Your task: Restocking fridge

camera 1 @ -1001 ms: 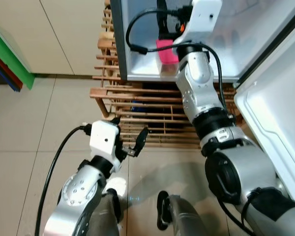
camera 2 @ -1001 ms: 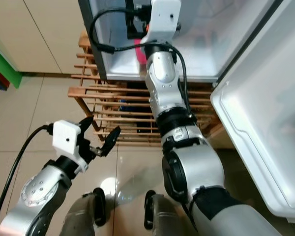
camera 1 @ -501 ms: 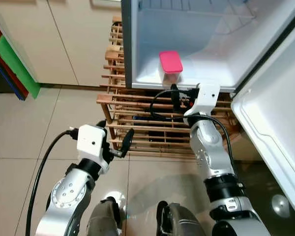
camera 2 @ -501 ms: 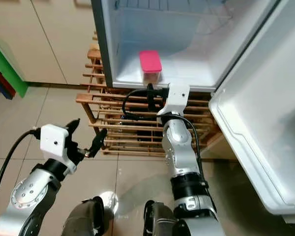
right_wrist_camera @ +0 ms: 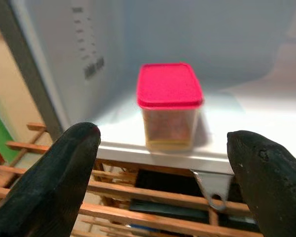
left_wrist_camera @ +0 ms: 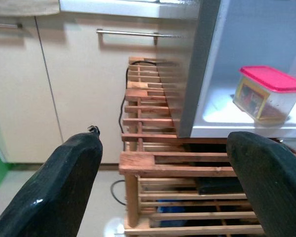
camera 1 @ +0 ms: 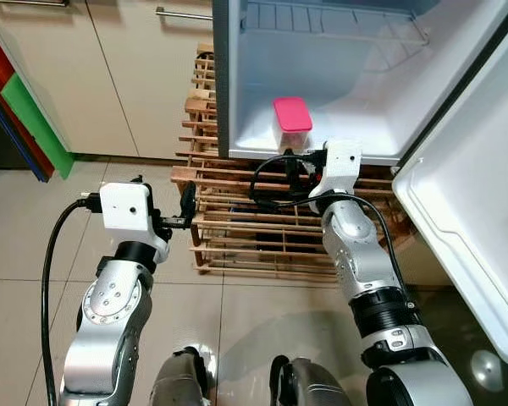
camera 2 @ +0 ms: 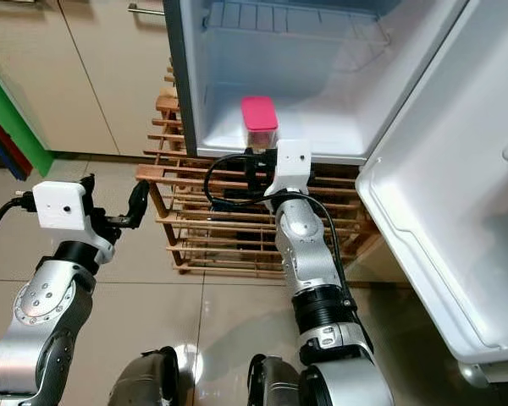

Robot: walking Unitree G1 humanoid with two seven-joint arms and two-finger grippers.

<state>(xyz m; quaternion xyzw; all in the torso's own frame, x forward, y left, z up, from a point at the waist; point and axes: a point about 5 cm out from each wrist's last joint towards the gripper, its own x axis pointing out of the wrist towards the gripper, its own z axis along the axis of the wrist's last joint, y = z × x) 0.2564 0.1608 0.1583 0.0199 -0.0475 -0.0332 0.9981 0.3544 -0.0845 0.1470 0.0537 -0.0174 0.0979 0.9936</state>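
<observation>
My right gripper (right_wrist_camera: pixel 163 177), fingers apart, faces the pink-lidded container (right_wrist_camera: pixel 169 104) near the fridge floor's (right_wrist_camera: pixel 246 113) front edge; my left gripper (left_wrist_camera: pixel 160 182), apart, sees the wooden rack (left_wrist_camera: pixel 187 165).

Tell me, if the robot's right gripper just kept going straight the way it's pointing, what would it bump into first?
Most likely the pink-lidded container on the fridge floor. The right gripper, fingers open, points straight at it with nothing between, though it sits near the fridge's front lip, so depth is hard to judge.
</observation>
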